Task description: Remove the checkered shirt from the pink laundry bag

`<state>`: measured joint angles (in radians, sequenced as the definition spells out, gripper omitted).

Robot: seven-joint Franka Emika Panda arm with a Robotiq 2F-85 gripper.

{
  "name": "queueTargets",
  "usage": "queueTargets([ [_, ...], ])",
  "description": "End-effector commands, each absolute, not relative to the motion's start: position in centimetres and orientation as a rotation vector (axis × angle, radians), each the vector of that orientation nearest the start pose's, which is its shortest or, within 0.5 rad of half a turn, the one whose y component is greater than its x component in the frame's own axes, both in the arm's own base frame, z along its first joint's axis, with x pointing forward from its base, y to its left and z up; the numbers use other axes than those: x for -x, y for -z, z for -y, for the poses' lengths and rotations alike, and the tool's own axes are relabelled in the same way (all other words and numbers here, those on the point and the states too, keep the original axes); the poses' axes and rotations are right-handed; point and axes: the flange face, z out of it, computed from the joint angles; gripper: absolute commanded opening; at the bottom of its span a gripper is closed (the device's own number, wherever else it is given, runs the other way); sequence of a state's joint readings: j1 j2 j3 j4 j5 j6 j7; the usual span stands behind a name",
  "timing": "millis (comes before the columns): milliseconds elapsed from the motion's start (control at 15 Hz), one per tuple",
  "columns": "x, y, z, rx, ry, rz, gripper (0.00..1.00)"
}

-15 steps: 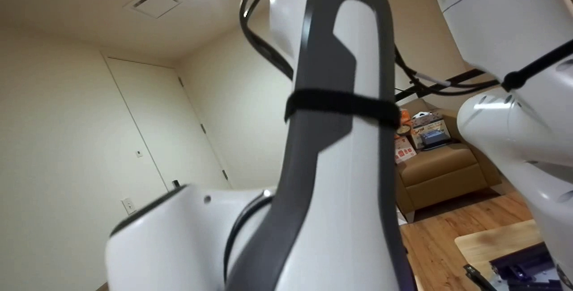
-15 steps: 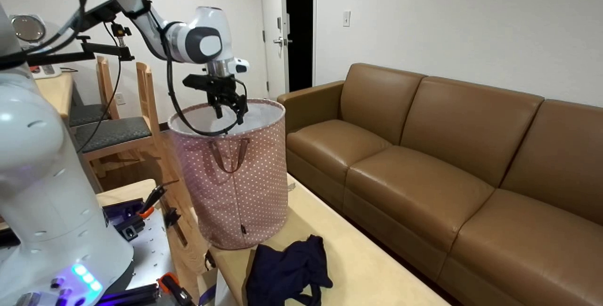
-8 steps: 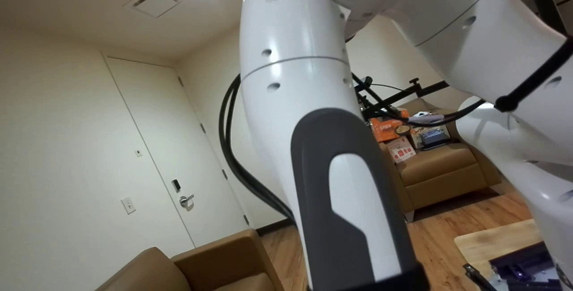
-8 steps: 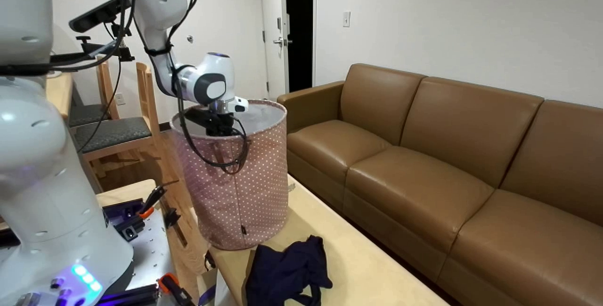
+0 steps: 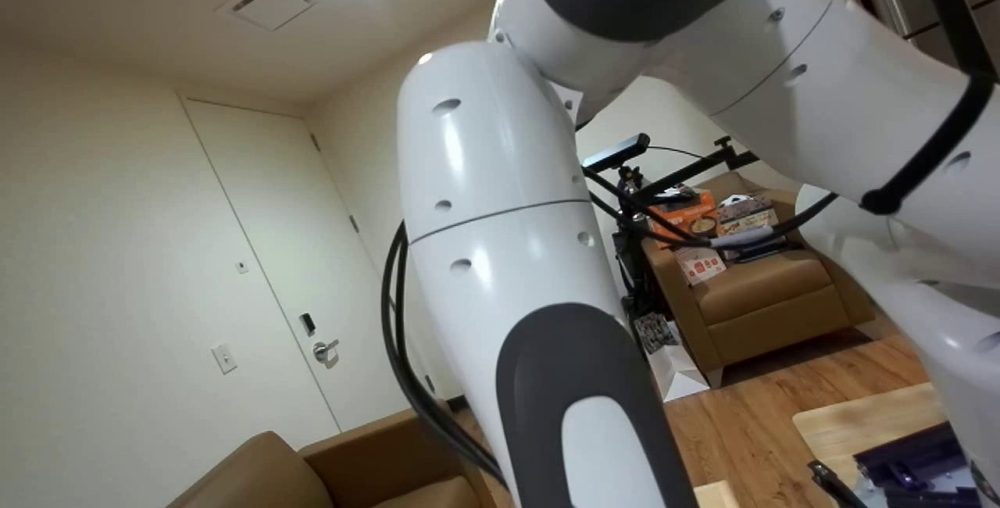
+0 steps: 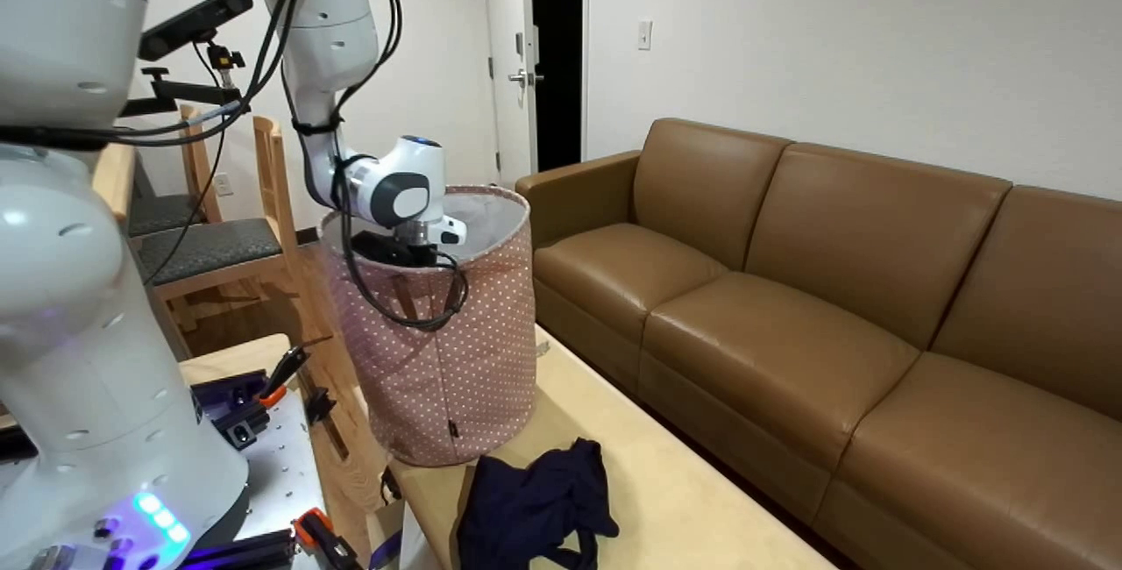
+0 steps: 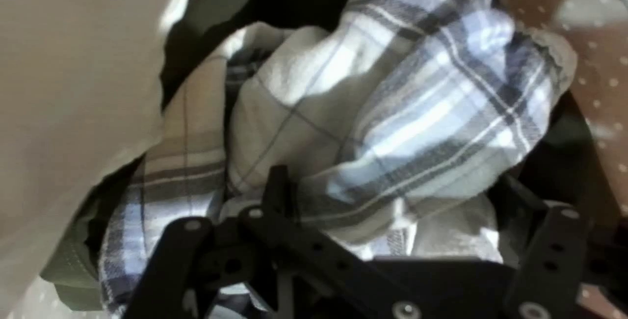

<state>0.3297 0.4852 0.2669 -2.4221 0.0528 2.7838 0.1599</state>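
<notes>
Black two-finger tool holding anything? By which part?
Nothing held: the black two-finger tool is open, jaws wide apart, at the crumpled white, blue and grey checkered cloth shirt; contact unclear.

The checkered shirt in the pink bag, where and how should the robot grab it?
I'd pinch the checkered shirt by its puffy fold from above: in the wrist view it shows in the gap of the open tool. The pink bag opens upward.

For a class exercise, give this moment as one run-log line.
gripper: open, inside pink laundry bag; checkered shirt: in bag, not removed; navy cloth: on table
</notes>
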Motion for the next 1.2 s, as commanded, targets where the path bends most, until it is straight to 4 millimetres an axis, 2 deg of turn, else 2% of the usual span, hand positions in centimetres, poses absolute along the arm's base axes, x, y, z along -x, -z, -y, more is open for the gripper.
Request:
queueTargets([
  [0, -38.1, -11.2, -27.2, 2.992, -0.233, 0.550, 1.00],
  [133, -38.5, -11.7, -27.6, 3.022, -0.211, 0.519, 1.00],
  [333, -39.8, -10.6, -28.2, 3.054, -0.268, 0.508, 1.00],
  [733, -41.6, -5.9, -28.5, 3.097, -0.440, 0.419, 1.00],
  [1067, -42.6, -1.6, -28.8, 3.100, -0.508, 0.454, 1.00],
  [1133, -42.8, -1.1, -29.0, 3.099, -0.510, 0.446, 0.90],
])
